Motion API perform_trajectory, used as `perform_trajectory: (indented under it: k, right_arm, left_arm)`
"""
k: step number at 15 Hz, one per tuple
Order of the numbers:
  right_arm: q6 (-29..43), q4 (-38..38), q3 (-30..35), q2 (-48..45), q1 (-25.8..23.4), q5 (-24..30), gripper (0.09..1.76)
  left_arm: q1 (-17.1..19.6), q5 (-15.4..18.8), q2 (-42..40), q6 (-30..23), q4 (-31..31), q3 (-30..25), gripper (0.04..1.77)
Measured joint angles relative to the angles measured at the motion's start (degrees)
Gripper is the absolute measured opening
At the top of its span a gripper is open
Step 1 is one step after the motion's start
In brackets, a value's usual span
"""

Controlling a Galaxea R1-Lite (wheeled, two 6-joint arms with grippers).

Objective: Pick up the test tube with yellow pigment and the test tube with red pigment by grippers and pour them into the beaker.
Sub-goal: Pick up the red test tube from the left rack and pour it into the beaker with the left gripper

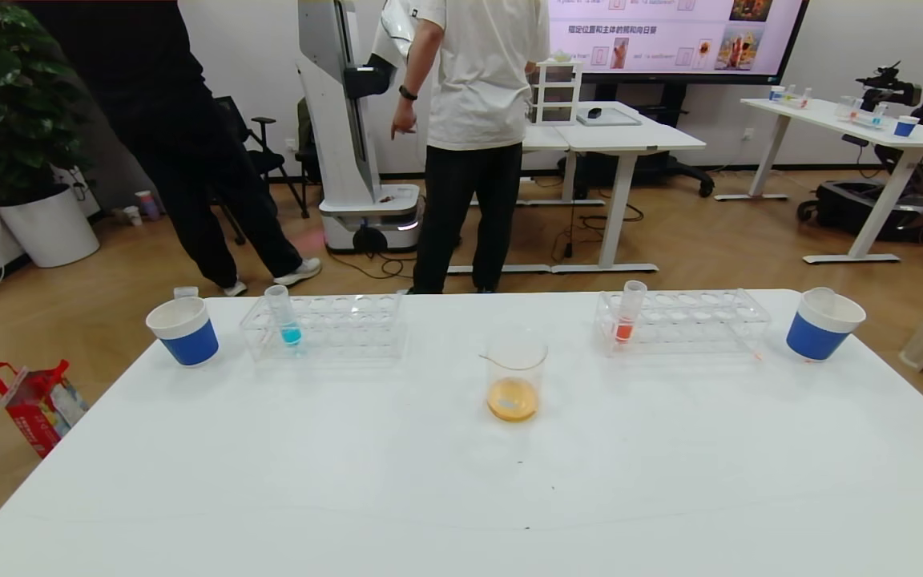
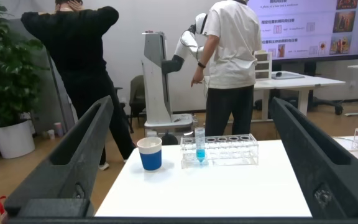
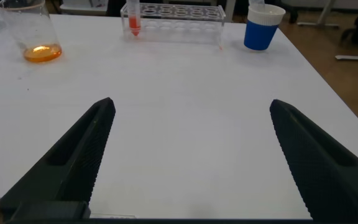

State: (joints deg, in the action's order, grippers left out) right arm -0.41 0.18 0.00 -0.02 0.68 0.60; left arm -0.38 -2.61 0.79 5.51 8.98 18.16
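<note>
The beaker (image 1: 516, 377) stands mid-table with orange liquid at its bottom; it also shows in the right wrist view (image 3: 33, 37). No tube with yellow or pinkish red liquid is in view. A tube with orange-red liquid (image 1: 628, 312) stands in the right rack (image 1: 694, 320). Neither gripper shows in the head view. My left gripper (image 2: 191, 106) is open and empty, high over the table and well back from the left rack (image 2: 225, 149). My right gripper (image 3: 191, 106) is open and empty over bare table, well short of the orange-red tube (image 3: 133, 22).
A tube with blue liquid (image 1: 281, 315) stands in the left rack (image 1: 333, 324). Blue-and-white paper cups stand at far left (image 1: 183, 330) and far right (image 1: 822, 323). Two people and a white robot stand beyond the table's far edge.
</note>
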Motion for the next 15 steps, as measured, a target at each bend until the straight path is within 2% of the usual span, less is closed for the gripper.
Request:
perform_trajectory:
  k: [3,4,5,8,15]
  right_arm:
    - [0.0,0.0,0.0,0.0,0.0,0.0,1.74]
    - [0.0,0.0,0.0,0.0,0.0,0.0,1.74]
    - [0.0,0.0,0.0,0.0,0.0,0.0,1.74]
    - [0.0,0.0,0.0,0.0,0.0,0.0,1.74]
    - [0.0,0.0,0.0,0.0,0.0,0.0,1.74]
  left_arm:
    - [0.0,1.0,-0.8,-0.2,5.0,-11.6,1.75]
    - [0.0,1.8,-0.8,-0.5,4.7,-14.6,1.75]
    - [0.0,2.7,-0.9,-1.4,1.8,-16.4,1.75]
    - [0.0,3.4,-0.9,-4.3,-7.0,-17.9,1.75]
    - [0.0,2.9,-0.9,-4.1,-9.0,-18.1,1.75]
